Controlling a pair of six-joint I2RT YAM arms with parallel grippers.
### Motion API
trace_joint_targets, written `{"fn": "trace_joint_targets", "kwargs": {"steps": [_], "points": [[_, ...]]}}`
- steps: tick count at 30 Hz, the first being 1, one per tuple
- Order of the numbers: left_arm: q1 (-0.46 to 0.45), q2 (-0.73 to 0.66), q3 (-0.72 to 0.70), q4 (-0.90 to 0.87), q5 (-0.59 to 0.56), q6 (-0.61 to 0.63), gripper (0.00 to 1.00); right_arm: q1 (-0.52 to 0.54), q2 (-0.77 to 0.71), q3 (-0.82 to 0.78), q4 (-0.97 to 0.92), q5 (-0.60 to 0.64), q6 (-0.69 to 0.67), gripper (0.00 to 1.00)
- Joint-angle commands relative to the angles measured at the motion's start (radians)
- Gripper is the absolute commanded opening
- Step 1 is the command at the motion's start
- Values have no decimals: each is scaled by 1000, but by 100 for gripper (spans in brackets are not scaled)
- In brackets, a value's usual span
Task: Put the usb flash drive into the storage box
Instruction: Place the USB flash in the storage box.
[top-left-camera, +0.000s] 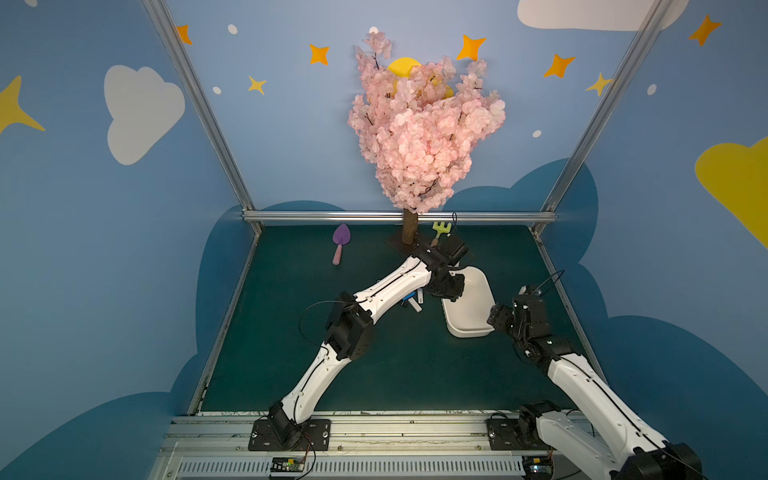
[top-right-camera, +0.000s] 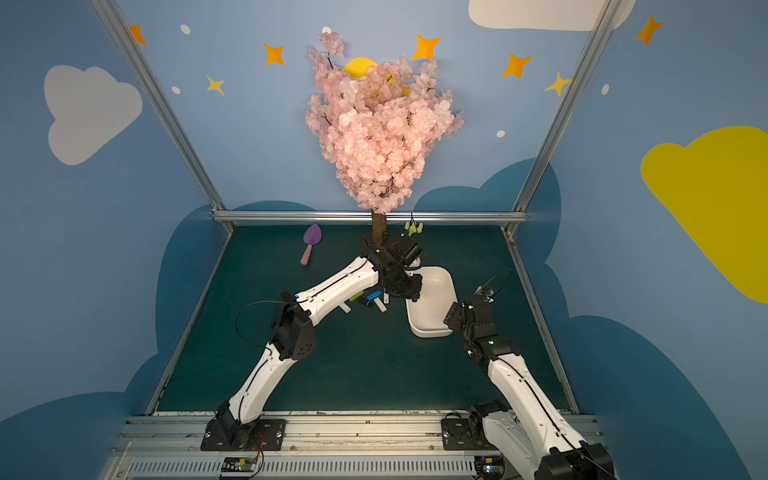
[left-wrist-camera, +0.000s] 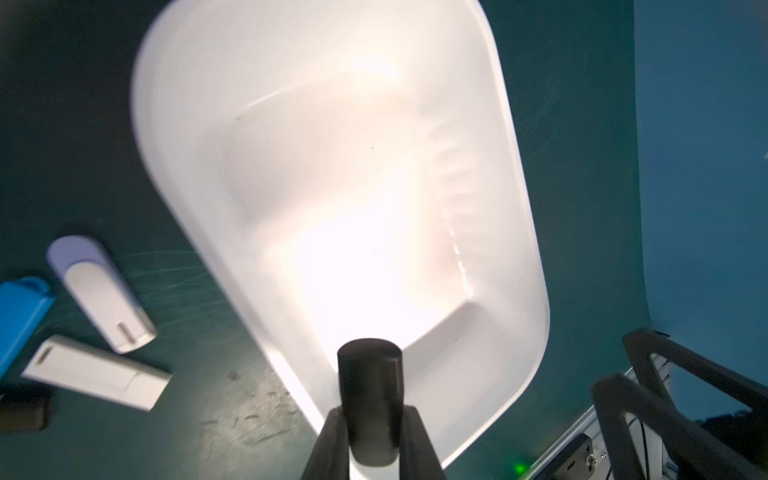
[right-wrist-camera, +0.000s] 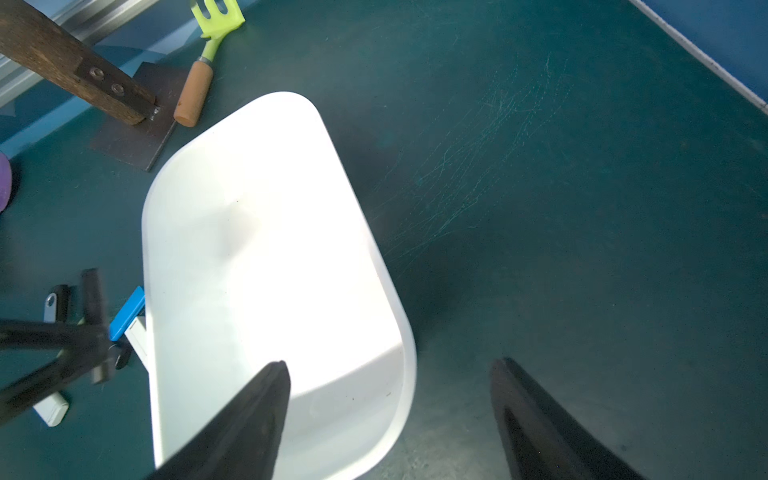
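A black usb flash drive (left-wrist-camera: 370, 382) is pinched between the fingers of my left gripper (left-wrist-camera: 370, 411), which is shut on it. It hangs over the long wall of the white storage box (left-wrist-camera: 536, 266), on the side of the loose drives. In both top views the left gripper (top-left-camera: 451, 293) (top-right-camera: 411, 293) sits at the left rim of the box (top-left-camera: 473, 307) (top-right-camera: 436, 299). The box holds nothing. My right gripper (right-wrist-camera: 392, 363) (top-left-camera: 494, 318) is open. One finger is over the inside of the box (right-wrist-camera: 270, 249), the other over the mat.
Several loose flash drives lie on the green mat left of the box: white ones (left-wrist-camera: 99, 291) (left-wrist-camera: 95, 370), a blue one (left-wrist-camera: 20, 316) (top-right-camera: 374, 296), a green one (top-right-camera: 355, 296). A tree trunk on a plate (top-left-camera: 409, 232), a green rake (right-wrist-camera: 208, 62) and a purple trowel (top-left-camera: 340, 245) stand at the back.
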Motion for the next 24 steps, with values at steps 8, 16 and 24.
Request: {"fn": "trace_joint_targets", "kwargs": {"steps": [8,16,24], "points": [[-19,74,123,-74,31,-11,66,-7,-21,-1,17,-12,12,80],[-18,-65,119,-146,-56,50,72,-6,-16,8,6,-29,1,80],[142,-675,-719,116,-167,17,70,2,-15,28,27,-157,-73,79]]}}
